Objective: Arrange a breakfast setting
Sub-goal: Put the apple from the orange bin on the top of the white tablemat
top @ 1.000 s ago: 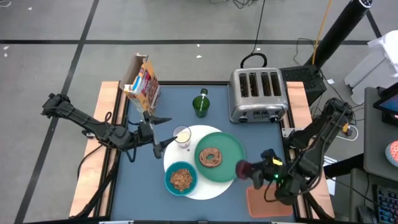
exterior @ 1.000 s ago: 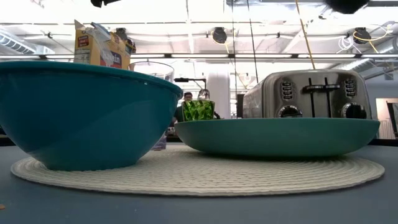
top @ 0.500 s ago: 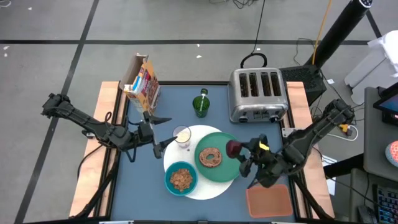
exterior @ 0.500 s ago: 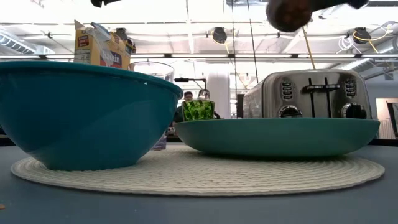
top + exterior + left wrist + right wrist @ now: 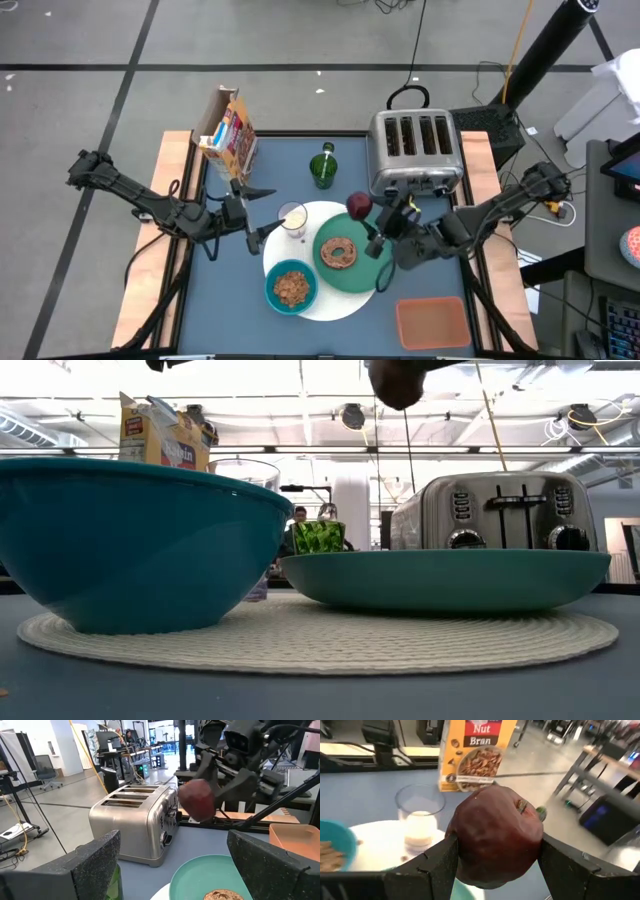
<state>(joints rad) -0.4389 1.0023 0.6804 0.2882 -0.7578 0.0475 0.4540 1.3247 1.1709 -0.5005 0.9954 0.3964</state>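
Dark-red fruit (image 5: 358, 205) being held in right gripper (image 5: 372, 217) jaws, closed round its middle, above green dinner plate (image 5: 375, 275) — likely firm, smooth, slippery; left gripper (image 5: 258, 212) jaws being kept apart, empty.

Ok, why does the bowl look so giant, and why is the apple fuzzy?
In the low view the teal bowl sits close to the camera, so it looms; the dark-red fruit at the top edge is blurred. In the right wrist view, the fruit fills the middle of the frame.

Toaster (image 5: 415, 153), cereal box (image 5: 228, 130) (upright), green bottle (image 5: 323, 167)
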